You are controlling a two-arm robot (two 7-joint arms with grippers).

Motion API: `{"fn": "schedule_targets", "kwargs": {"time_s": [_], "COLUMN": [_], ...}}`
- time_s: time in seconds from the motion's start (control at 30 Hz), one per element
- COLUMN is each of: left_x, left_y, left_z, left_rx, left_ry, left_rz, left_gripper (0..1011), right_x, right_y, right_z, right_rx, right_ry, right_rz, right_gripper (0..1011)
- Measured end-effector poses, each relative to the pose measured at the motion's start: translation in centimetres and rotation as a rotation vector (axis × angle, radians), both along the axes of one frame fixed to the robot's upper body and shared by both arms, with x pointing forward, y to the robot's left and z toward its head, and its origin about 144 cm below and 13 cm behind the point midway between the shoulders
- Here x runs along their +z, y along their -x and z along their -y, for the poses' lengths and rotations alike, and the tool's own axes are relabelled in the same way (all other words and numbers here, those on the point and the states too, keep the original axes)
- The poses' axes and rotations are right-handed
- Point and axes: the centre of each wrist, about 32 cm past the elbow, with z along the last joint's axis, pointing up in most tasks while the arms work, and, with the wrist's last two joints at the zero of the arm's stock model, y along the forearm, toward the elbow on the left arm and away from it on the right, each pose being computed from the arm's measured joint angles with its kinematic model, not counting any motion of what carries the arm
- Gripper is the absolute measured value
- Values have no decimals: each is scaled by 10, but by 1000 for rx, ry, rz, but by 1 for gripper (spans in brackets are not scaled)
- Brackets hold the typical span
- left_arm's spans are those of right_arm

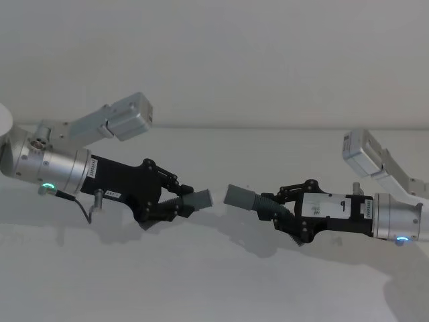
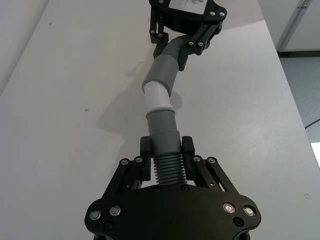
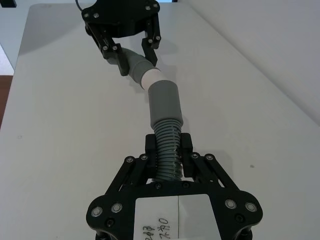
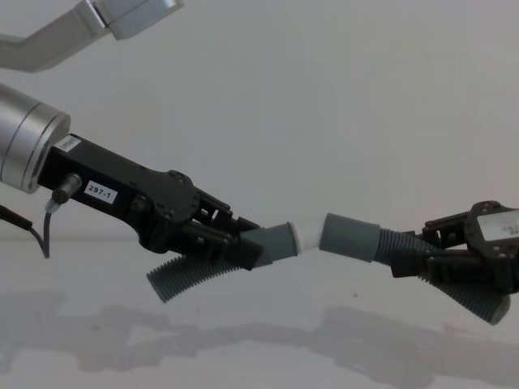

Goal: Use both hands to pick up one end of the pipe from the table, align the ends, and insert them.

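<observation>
Left tool shut tight on the ribbed part of one pipe piece, up off the white table. Right tool shut tight on the ribbed part of the other pipe piece, up in the air too. Grey cuff with a white tip on the left piece, pointed at the wider grey cuff on the right piece. White tip right at the mouth of that cuff, touching or just inside. Both pieces tilted, meeting in the middle between the tools.
</observation>
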Motion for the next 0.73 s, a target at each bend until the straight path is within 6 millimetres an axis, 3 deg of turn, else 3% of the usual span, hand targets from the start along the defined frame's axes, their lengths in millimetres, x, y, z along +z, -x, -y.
{"fn": "schedule_targets", "kwargs": {"time_s": [0.73], "left_x": [1], "left_y": [-1], "left_z": [1], "left_rx": [-19], "left_ry": [-16], "left_rz": [-5], "left_gripper": [354], "right_x": [2], "right_y": [0], "right_z": [0], "right_rx": [12], "right_ry": [0], "right_rz": [4], "right_gripper": [274]}}
